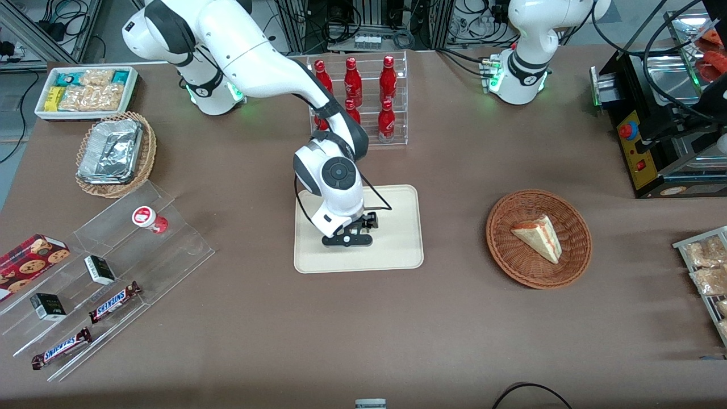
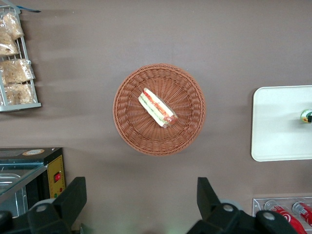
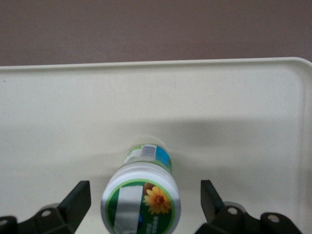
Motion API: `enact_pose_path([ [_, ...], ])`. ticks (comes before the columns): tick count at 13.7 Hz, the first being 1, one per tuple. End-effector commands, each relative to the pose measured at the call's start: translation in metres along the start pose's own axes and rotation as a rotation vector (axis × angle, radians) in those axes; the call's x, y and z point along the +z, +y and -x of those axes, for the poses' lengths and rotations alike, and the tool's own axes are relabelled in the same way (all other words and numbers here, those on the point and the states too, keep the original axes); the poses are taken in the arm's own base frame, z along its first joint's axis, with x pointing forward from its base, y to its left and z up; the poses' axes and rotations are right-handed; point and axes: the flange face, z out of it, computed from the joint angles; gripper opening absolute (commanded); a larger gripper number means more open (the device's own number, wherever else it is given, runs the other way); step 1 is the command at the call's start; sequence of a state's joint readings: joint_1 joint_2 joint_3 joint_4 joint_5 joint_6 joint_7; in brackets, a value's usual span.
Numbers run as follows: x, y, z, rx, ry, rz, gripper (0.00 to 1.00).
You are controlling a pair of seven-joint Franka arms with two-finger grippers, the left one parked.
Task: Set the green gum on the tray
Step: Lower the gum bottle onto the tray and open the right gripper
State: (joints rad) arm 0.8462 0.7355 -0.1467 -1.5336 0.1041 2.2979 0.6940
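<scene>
Green gum (image 3: pixel 141 197) stands upright on the tray (image 1: pixel 397 250), frame centre in the front view. Gripper (image 1: pixel 347 240) sits low over the tray, jaws open, one finger (image 3: pixel 78 200) each side of the bottle, neither touching it. Wicker basket (image 1: pixel 573 261), right of centre, holds a sandwich wedge (image 1: pixel 538 237).

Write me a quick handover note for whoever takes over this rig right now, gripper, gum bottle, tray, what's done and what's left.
Gripper: open, low over the tray, fingers either side of the bottle with gaps showing.
Small white bottle with the green-and-white lid: standing upright on the large cream-beige rectangular tray, released.
Done: green gum placed on the tray.
Left: lift the right arm straight up without knocking the bottle, then retreat.
</scene>
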Motion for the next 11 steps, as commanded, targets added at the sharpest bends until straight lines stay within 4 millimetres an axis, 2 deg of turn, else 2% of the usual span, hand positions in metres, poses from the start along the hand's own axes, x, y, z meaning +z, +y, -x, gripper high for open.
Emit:
enact_pose_path([
  [1,-0.014,-0.005,-0.009,-0.015,0.023,-0.020,1.00],
  [3,-0.022,0.004,-0.013,-0.067,0.016,-0.016,1.00],
  [7,-0.082,0.015,-0.010,-0.142,-0.047,0.010,1.00],
  [9,-0.114,0.034,-0.017,-0.150,-0.076,0.010,1.00],
  [11,-0.147,0.047,-0.015,-0.173,-0.115,0.008,1.00],
])
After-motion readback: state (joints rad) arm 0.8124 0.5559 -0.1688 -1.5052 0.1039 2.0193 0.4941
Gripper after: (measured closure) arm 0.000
